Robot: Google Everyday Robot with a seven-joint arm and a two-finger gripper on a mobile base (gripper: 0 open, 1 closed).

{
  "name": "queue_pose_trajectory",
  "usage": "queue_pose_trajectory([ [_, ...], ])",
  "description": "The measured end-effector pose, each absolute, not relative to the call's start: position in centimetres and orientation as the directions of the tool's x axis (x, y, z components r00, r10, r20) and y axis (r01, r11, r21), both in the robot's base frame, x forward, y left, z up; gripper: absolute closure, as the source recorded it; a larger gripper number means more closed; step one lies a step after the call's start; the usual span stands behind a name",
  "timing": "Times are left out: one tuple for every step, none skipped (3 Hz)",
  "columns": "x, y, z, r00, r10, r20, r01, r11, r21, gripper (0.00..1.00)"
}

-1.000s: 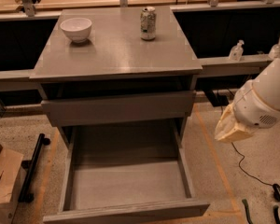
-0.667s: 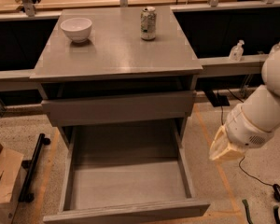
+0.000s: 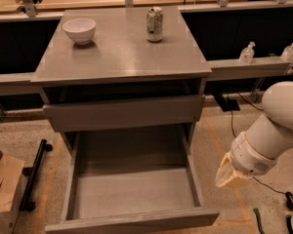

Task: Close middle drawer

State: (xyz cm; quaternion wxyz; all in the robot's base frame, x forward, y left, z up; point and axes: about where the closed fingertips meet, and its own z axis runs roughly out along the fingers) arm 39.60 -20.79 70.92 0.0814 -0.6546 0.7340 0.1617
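The middle drawer [image 3: 132, 220] is a wide grey box drawer with a plain flat front, pulled far out of the grey cabinet [image 3: 122, 57]. Its deep tray is bare inside. My gripper [image 3: 231, 176], a cream-coloured end on the white arm [image 3: 273, 130], hangs low to the right of the drawer. It is beside the drawer's right side wall and apart from it. It holds nothing that I can see.
Another grey drawer front [image 3: 122, 112] sits above the open drawer, slightly out. A white bowl [image 3: 79, 29] and a can [image 3: 155, 24] stand on the cabinet top. A cardboard box [image 3: 2, 189] and a black bar [image 3: 34, 174] lie left; cables [image 3: 234, 126] run right.
My arm and gripper have moved down and to the left, closer to the open drawer's right side. The drawer has not moved.
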Motion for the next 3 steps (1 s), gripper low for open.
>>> queue_pose_trajectory([
  [39.5,-20.7,71.0,-0.120,-0.936,-0.331,-0.988,0.080,0.130,1.00],
  [39.8,-19.8,68.5,-0.081,-0.940,-0.330,-0.988,0.032,0.150,1.00],
  [40.3,-18.7,64.2,-0.060,-0.937,-0.345,-0.978,-0.014,0.209,1.00],
])
